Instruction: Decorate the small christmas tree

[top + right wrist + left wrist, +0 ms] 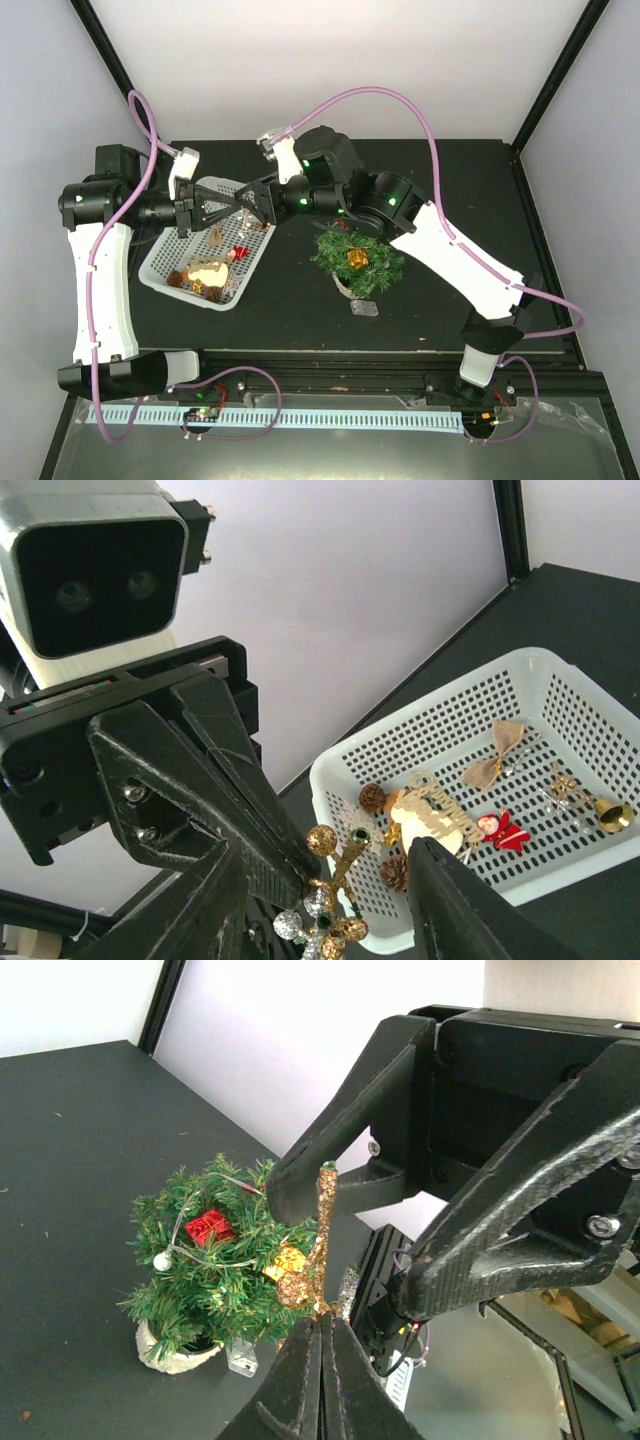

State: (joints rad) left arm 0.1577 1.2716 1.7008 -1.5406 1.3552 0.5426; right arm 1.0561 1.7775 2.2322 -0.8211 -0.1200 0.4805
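Observation:
The small christmas tree (pixel 357 260) stands right of centre on the black table, with a red gift box (pixel 209 1227) and a gold one (pixel 356 258) hanging on it. A gold glitter sprig (pixel 322 1250) with small balls is held upright by its stem, with my left gripper (pixel 325 1322) shut on it. This happens above the white basket (pixel 160 262), at about (pixel 222 207). My right gripper (pixel 330 852) faces the left one and is open. Its fingers (pixel 455 900) stand either side of the sprig (pixel 345 875) without touching it.
In the basket (pixel 540 670) lie a burlap bow (pixel 495 763), a small Santa (pixel 503 830), a gold bell (pixel 612 814), pine cones and a gold lettering piece. A small clear box (pixel 241 1358) lies beside the tree's whitish pot (pixel 175 1355). Black frame posts run up the back corners.

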